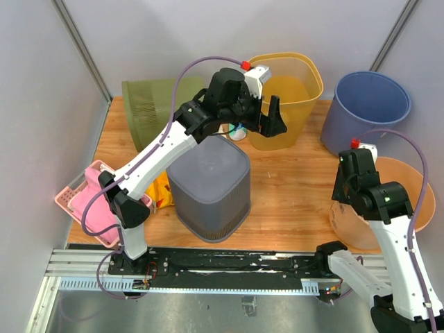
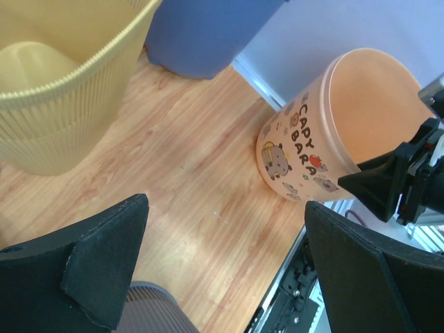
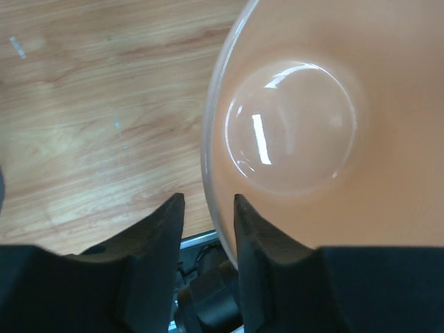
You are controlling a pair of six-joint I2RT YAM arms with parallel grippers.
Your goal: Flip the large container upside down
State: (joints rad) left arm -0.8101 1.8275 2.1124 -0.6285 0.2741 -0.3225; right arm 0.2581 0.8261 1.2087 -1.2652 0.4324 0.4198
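The large grey ribbed container point(image 1: 208, 184) stands in the middle of the table with its closed base facing up; a corner of it shows in the left wrist view point(image 2: 149, 309). My left gripper point(image 1: 274, 118) hangs open and empty above the table behind it, next to the yellow basket point(image 1: 288, 90); its jaws point(image 2: 225, 208) are wide apart over bare wood. My right gripper point(image 3: 207, 208) is at the near left rim of the orange tub point(image 3: 312, 125), with narrowly parted fingers either side of the rim. The tub also shows in the top view point(image 1: 409, 201).
A blue bucket point(image 1: 368, 104) stands at the back right. A green basket point(image 1: 149, 107) lies at the back left. A pink basket point(image 1: 87, 201) sits at the left edge, a yellow item point(image 1: 161, 191) beside the grey container. The arm rail point(image 1: 229, 267) runs along the near edge.
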